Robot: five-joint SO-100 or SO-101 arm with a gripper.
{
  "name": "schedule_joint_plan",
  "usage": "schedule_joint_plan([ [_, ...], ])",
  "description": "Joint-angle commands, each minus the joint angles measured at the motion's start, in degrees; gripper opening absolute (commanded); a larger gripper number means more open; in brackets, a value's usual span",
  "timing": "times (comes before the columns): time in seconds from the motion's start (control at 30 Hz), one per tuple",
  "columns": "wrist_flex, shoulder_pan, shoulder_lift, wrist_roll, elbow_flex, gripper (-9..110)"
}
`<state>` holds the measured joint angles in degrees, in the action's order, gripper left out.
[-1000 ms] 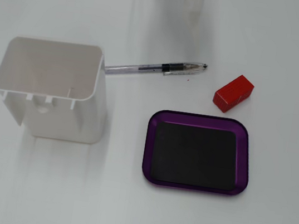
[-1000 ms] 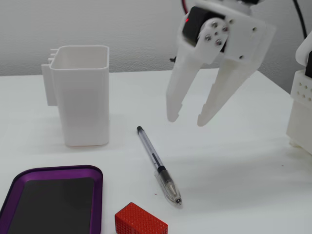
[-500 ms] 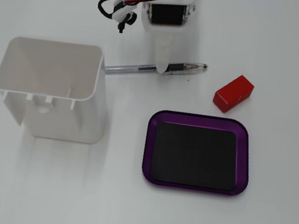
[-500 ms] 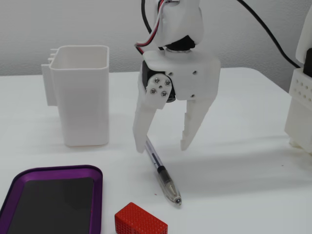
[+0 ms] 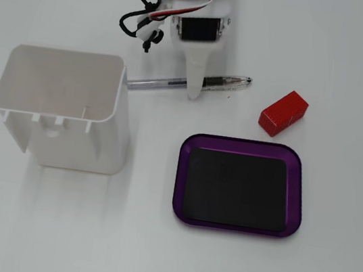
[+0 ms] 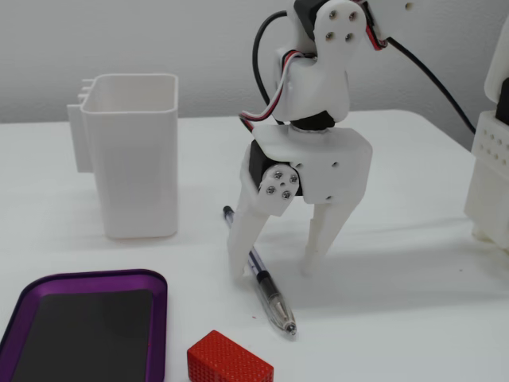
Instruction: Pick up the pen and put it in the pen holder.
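Observation:
A clear ballpoint pen (image 5: 224, 82) lies flat on the white table, its tail end near the white pen holder (image 5: 85, 142). My gripper (image 5: 194, 76) is open and stands over the pen's middle, fingertips down at the table. In a fixed view, the pen (image 6: 270, 294) lies between the two fingers, close to the left finger (image 6: 242, 251), and the gripper (image 6: 274, 270) is not closed on it. The holder (image 6: 135, 159) stands upright and looks empty. In the other fixed view one finger crosses the pen and the second finger is hidden under the gripper body.
A purple tray (image 5: 248, 145) with a black inlay sits in front of the pen and also shows in the other fixed view (image 6: 87, 278). A red block (image 5: 284, 113) lies by the pen tip (image 6: 229, 362). A white structure (image 6: 493, 175) stands at the right edge.

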<state>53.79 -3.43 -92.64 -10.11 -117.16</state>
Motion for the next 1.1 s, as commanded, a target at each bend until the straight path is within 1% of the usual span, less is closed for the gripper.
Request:
schedule_joint_plan([
  [0.0,-1.23,-0.26,0.0,-0.53,-0.44,15],
  [0.13,-1.05,0.18,0.0,-2.29,-0.62,-1],
  [0.33,-0.35,0.7,-0.88,-2.37,-0.7,-1],
  [0.43,3.87,0.88,-3.08,-2.29,-0.18,-1],
  [0.53,7.91,0.26,-9.84,-1.32,0.35,-1],
  [0.63,10.81,0.18,-22.24,-0.7,2.2,-1],
  [0.73,12.92,0.79,-36.04,3.78,6.15,-1],
  [0.87,12.57,0.79,-49.83,15.73,14.33,-1],
  [1.07,11.16,0.79,-49.83,25.49,27.86,-1],
])
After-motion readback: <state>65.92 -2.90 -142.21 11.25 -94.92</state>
